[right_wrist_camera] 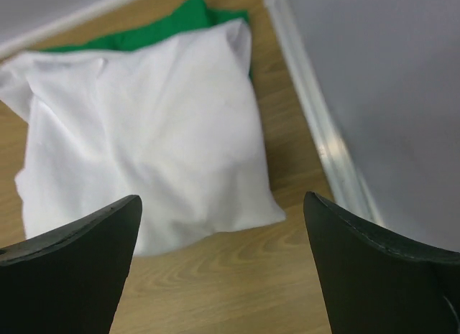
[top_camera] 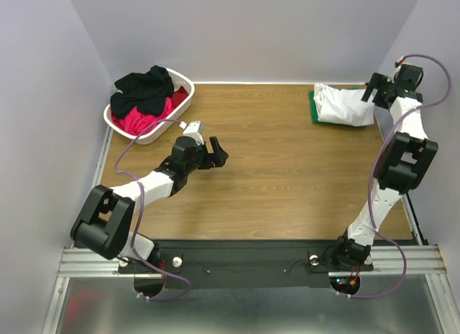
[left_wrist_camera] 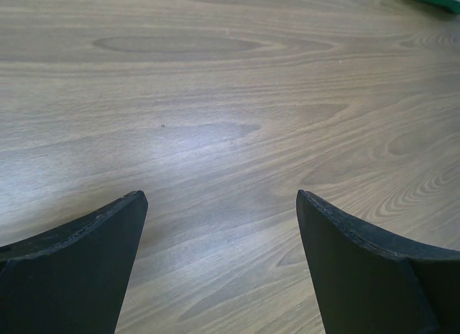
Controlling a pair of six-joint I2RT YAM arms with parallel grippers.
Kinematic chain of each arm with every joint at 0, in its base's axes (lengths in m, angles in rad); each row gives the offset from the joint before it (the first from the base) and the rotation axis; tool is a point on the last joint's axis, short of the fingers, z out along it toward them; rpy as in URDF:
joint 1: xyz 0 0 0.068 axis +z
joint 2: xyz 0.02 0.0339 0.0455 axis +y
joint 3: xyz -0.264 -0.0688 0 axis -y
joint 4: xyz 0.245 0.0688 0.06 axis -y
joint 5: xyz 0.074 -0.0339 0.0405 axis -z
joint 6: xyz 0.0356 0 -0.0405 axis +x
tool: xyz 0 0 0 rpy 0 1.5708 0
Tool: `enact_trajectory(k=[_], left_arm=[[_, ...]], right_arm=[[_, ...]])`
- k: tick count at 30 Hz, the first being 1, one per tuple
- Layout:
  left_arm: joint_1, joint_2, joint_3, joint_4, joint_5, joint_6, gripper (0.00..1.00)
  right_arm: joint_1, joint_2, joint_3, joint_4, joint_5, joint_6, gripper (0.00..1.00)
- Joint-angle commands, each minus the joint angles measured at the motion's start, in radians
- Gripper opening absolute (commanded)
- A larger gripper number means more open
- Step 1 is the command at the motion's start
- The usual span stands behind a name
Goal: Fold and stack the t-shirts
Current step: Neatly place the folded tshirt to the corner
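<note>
While hanging spread wide over the far right corner of the brown wood-grain worktop [top_camera: 287, 176], pinch nothing: so much for the right jaws. Directly below and just ahead of them, find the folded white cloth t-shirt [right_wrist_camera: 144, 140], lying flat on the folded green cloth t-shirt [right_wrist_camera: 172, 29], with only some edges of green showing past the white. Runs longest roughly left to right in the overhead view, close to the right wall. Reads as two shirts folded and stacked, with more to do.

At the far left corner, note the white plastic lattice basket [top_camera: 185, 84], holding a crumpled black cloth t-shirt [top_camera: 144, 86] heaped over a crumpled red-pink cloth t-shirt [top_camera: 147, 120]. No long axis to speak of in either, just a mound, with black cloth spilling over the left rim.

As for the left jaws: spread too, pinching nothing, low over bare worktop, near the basket's right side but apart from it. Point towards the middle and right, away from the basket; a sliver of the stack at the far upper right of the left wrist view, no basket in it.

Judged from this: next shirt to come from the basket, with the left arm [top_camera: 154, 182] much the nearer and the right arm [top_camera: 402, 158] well apart at the opposite corner. Calls for swinging the left jaws back and leftwards over the rim, then down onto the black shirt on top
</note>
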Motion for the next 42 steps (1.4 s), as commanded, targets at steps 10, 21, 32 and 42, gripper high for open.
enact_trajectory(k=[10,21,32,42], left_arm=[[0.006,-0.266,-0.058,-0.079,-0.118,0.026,0.97],[0.005,-0.513,-0.035,-0.227,-0.281,0.005,0.97],[0.003,-0.553,0.008,-0.315,-0.315,0.010,0.97],[0.000,-0.548,0.011,-0.329,-0.352,0.008,0.97]], right_arm=[[0.123,-0.542,-0.496,0.295,0.160,0.175,1.00],[0.511,-0.853,-0.954,0.292,0.178,0.251,1.00],[0.713,-0.898,-1.084,0.308,0.116,0.296,1.00],[0.714,-0.961,-1.087,0.318,0.076,0.285,1.00]])
